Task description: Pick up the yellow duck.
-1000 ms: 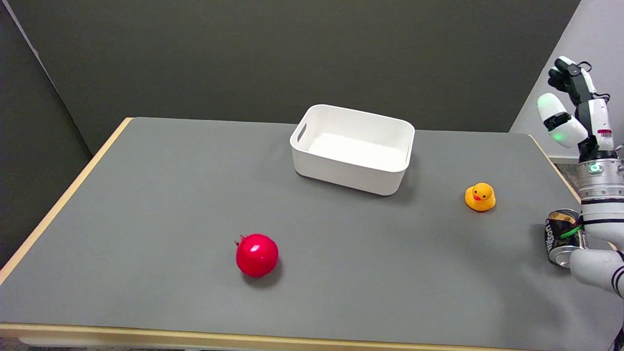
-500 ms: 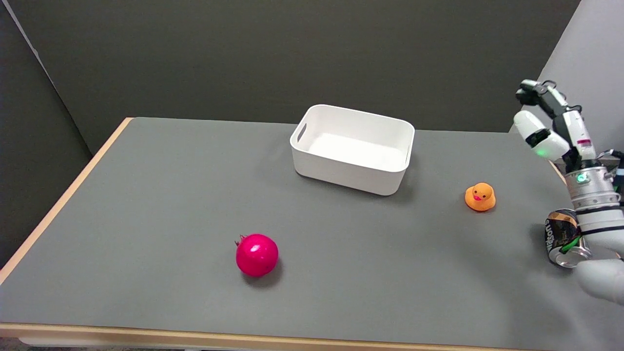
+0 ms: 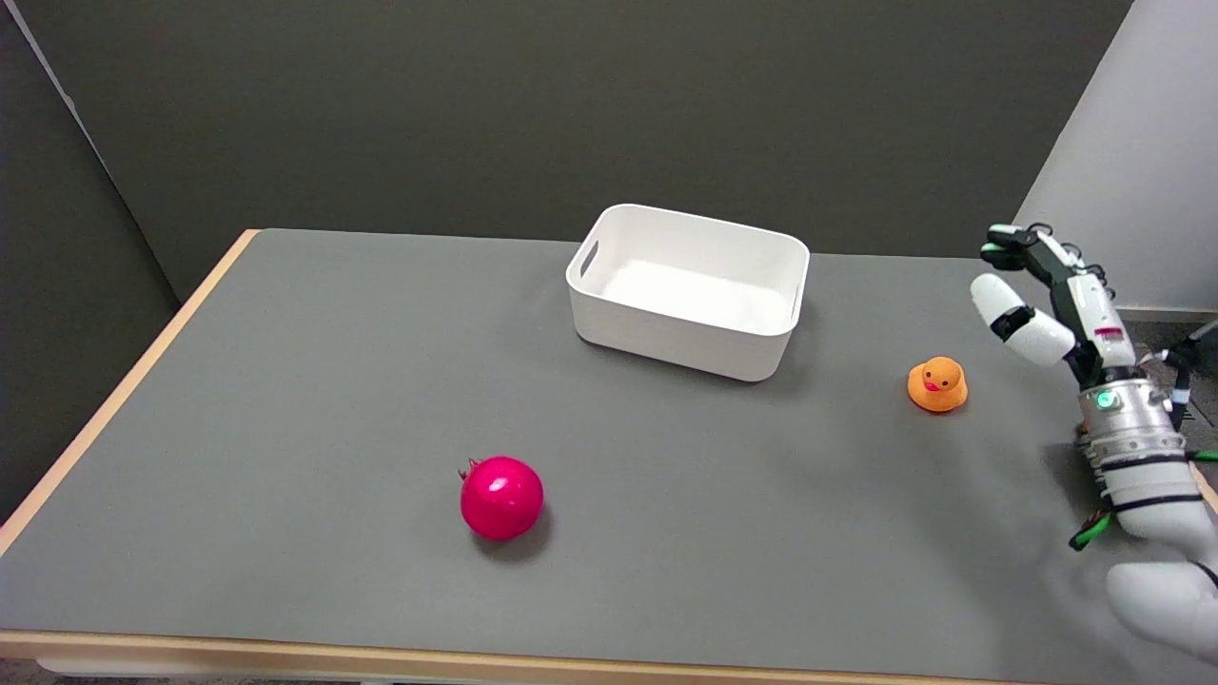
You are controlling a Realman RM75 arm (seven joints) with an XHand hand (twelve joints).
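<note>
The wide table (image 3: 285, 400), covered in a flat grey mat with a pale wooden edge showing along its left and near sides, fills most of the view and carries everything else. Dark grey walls rise behind it, and a lighter grey panel stands at the upper right.

Toward the far middle of the table sits a white rectangular plastic bin (image 3: 688, 290) with rounded corners and a slot handle cut into its left end; it stands upright with its open top up, and its inside shows only white.

The robot's white right arm (image 3: 1137, 466) enters from the lower right, with a metal wrist ring, a small green light and thin green and black cables along it. At its end the black-and-white right hand (image 3: 1042, 295) is raised in the air over the table's right edge, its fingers spread apart and bent slightly forward with nothing between them. It seems to be above the table surface rather than touching it, though the height is hard to judge from this angle.

A glossy red round fruit (image 3: 501, 498), like a pomegranate with a small crown at its upper left, rests on the near middle of the table, well apart from the bin.

The small yellow-orange rubber duck (image 3: 937, 384) sits upright on the right part of the table, its red beak facing the camera. It lies to the right of the bin and down-left of the hand, near it but not touching.
</note>
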